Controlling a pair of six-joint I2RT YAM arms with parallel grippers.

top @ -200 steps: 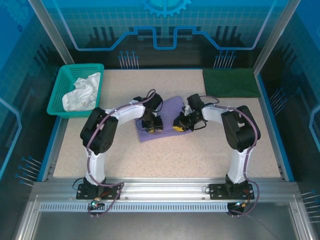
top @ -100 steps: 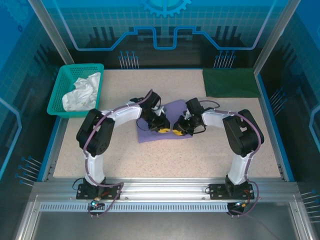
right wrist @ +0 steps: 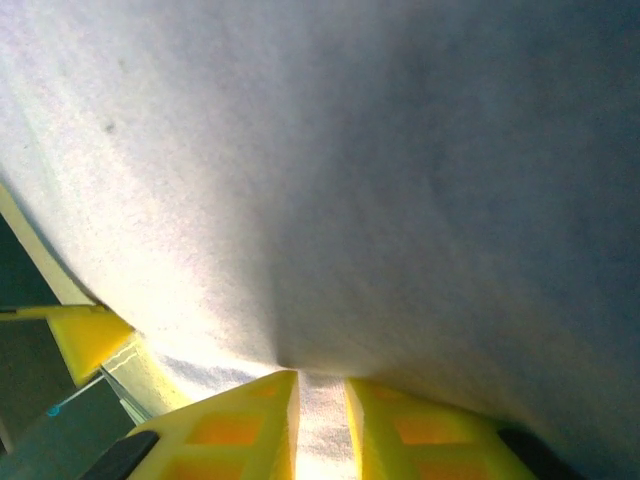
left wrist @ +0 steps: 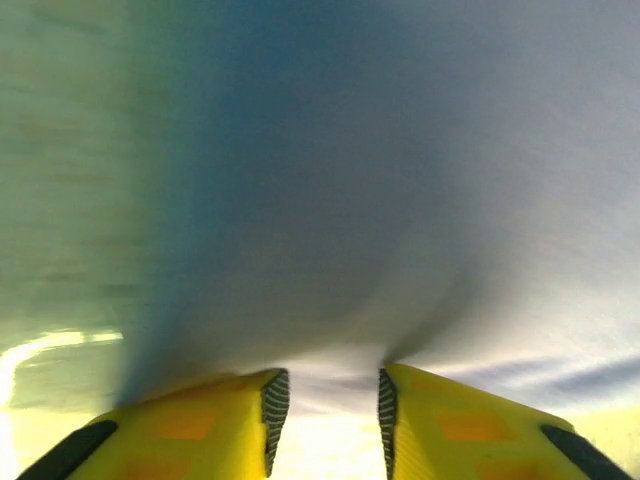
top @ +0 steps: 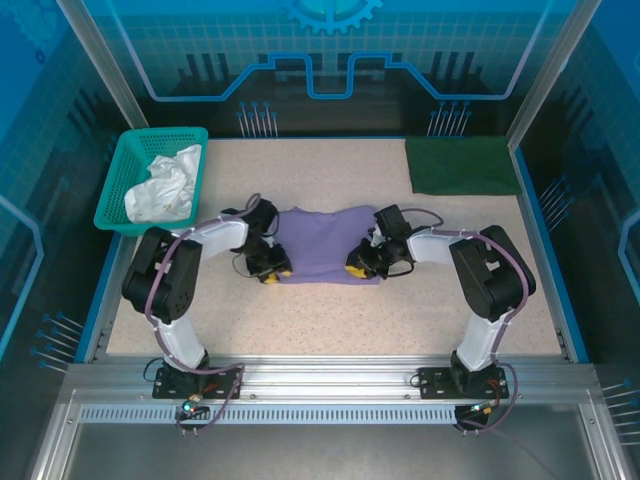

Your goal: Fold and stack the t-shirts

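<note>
A robot lab's enclosed test cell.
The left arm (top: 165, 290) and the right arm (top: 490, 280) are bolted to an aluminium rail (top: 330, 378) at the near edge of a speckled desk (top: 330, 320). Metal posts (top: 100, 65) and translucent blue panels (top: 330, 60) printed with gear and circuit graphics box it in. Cables (top: 200, 405) hang at the arm bases.

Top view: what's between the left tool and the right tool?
The lavender t-shirt, spread flat, spans from the left tool to the right tool. Nothing else lies there.
</note>
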